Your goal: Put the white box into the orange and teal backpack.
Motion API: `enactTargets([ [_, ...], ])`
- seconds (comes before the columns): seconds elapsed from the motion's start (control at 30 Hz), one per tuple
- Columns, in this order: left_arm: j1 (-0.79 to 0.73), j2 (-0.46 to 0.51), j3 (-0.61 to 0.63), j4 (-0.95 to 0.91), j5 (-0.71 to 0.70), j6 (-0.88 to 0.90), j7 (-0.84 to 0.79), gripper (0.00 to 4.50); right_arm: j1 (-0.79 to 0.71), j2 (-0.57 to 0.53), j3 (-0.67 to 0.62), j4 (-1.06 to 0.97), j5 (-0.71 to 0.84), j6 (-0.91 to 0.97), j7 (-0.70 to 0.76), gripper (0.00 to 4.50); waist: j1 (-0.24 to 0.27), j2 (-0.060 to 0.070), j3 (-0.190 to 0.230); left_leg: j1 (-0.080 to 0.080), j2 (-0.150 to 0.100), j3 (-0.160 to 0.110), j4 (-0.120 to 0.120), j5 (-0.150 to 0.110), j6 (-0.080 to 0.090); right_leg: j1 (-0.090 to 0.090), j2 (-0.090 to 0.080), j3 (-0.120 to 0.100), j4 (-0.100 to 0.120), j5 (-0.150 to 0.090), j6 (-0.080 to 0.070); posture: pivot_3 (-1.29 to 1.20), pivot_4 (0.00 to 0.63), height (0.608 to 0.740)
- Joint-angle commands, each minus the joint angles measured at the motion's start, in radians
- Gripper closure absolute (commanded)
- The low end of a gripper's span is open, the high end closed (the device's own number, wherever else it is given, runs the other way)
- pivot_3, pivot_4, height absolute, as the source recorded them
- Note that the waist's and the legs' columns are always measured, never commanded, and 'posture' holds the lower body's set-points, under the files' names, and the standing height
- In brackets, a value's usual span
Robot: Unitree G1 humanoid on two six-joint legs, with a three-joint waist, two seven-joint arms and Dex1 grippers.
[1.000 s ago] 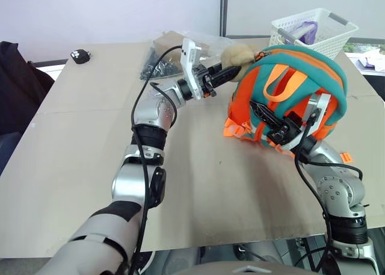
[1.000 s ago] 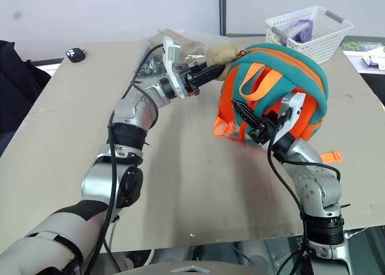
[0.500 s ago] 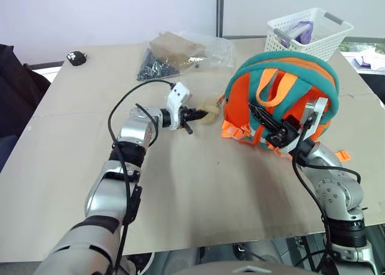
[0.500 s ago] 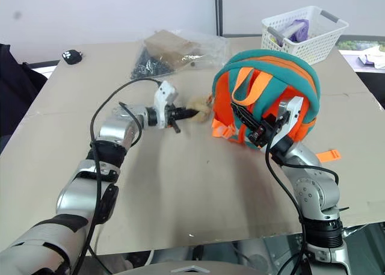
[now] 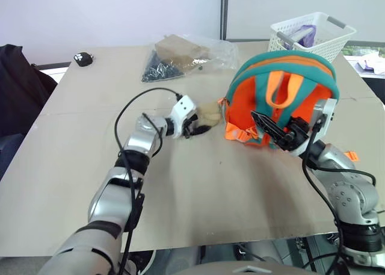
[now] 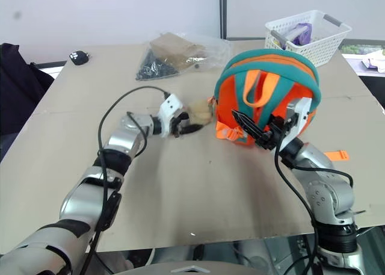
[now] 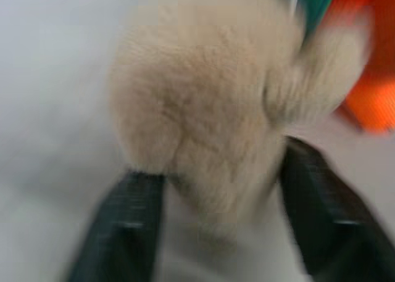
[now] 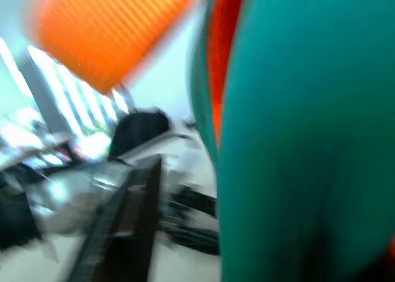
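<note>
The left gripper [image 5: 197,129], lowered to the table [image 5: 72,142], now stands wide around a beige plush [image 5: 209,112]. The orange and teal backpack [image 5: 283,85] rests just beside it, with the right gripper [image 5: 278,132] at its straps, grip unclear. The plush looks released.

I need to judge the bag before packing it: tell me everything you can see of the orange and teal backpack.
The orange and teal backpack is small and rounded, of bright orange fabric with teal edging and padded teal straps, an orange webbing loop near the top and orange buckles low on its left side. It stands upright on the table, straps towards the camera, in front of the white basket. The right end effector is at its lower front. A beige fluffy piece lies at its left side. Whether it is zipped cannot be told.
</note>
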Motion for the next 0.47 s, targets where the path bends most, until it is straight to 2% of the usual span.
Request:
enactTargets([
  [0.03,0.131,0.092,0.050,-0.244,-0.099,0.040,-0.131,0.00,0.125,-0.100,-0.087,-0.060,-0.025,-0.071,0.139,0.03,0.001,0.000,0.000,-0.001,0.000,0.000,-0.001,0.000,0.000,-0.001,0.000,0.000,-0.001,0.000,0.000,0.00,0.150,0.740],
  [0.1,0.308,0.175,0.049,-0.446,-0.123,0.056,-0.188,0.00,0.279,-0.194,-0.148,-0.032,-0.130,-0.206,0.279,0.03,-0.001,0.002,0.000,-0.001,0.001,0.001,-0.002,0.000,0.000,-0.002,0.000,0.002,-0.003,0.000,0.000,0.00,0.150,0.740],
  [0.17,0.437,0.214,0.064,-0.609,-0.166,0.117,-0.184,0.00,0.376,-0.223,-0.198,-0.018,-0.102,-0.224,0.344,0.03,-0.002,0.003,0.000,0.001,0.001,0.002,-0.004,-0.002,0.002,0.000,0.000,0.005,-0.004,-0.001,0.002,0.00,0.150,0.740],
  [0.37,0.719,0.233,0.107,-0.918,-0.200,0.172,-0.066,0.00,0.511,-0.206,-0.190,0.094,-0.169,-0.327,0.428,0.03,0.006,0.003,0.002,0.004,0.002,0.005,-0.002,-0.005,0.009,0.004,-0.001,0.008,-0.005,-0.001,0.002,0.00,0.150,0.740],
  [0.47,0.810,0.227,0.104,-0.980,-0.180,0.161,-0.011,0.00,0.523,-0.181,-0.167,0.180,-0.206,-0.372,0.445,0.03,0.007,0.003,0.004,0.015,0.003,0.004,-0.002,-0.005,0.009,0.015,0.000,0.007,-0.005,-0.004,0.006,0.00,0.150,0.740],
])
